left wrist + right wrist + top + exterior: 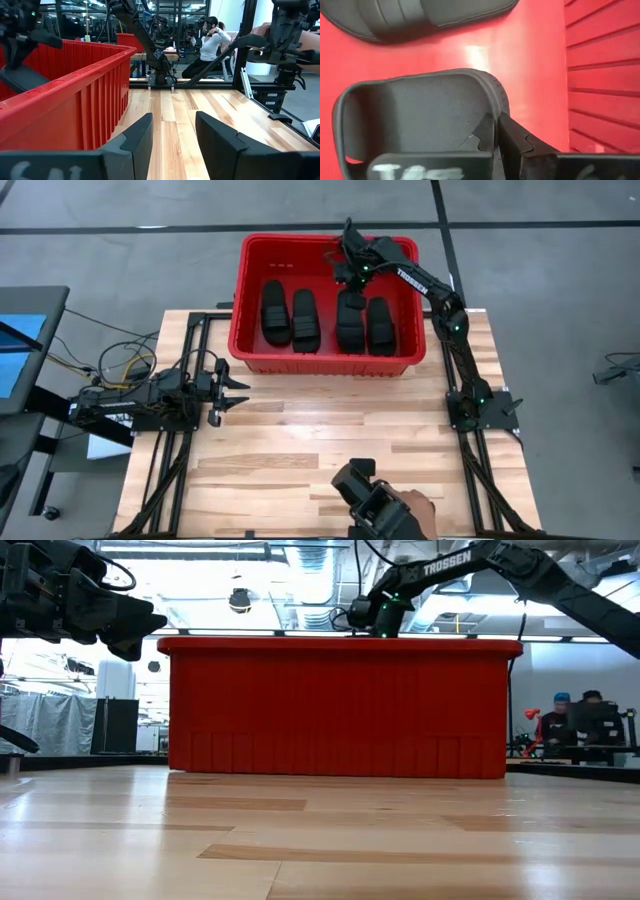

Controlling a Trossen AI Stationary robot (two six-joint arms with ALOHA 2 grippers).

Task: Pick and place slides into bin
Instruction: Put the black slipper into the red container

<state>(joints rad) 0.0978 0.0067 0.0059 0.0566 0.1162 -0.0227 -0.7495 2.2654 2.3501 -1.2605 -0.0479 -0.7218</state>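
Red bin (252,300) | slides (305,320) inside | right arm (425,283) reads "TROSSEN"

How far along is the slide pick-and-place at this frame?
Nearly finished. All four slides lie inside the bin: two on the left, two on the right. The right gripper is inside the bin, pinching the rim of one slide; release and retreat remain. The left gripper waits open over the table.

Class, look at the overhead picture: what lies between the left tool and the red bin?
Only bare wooden table. In the high view nothing sits between the left tool and the bin's near wall.
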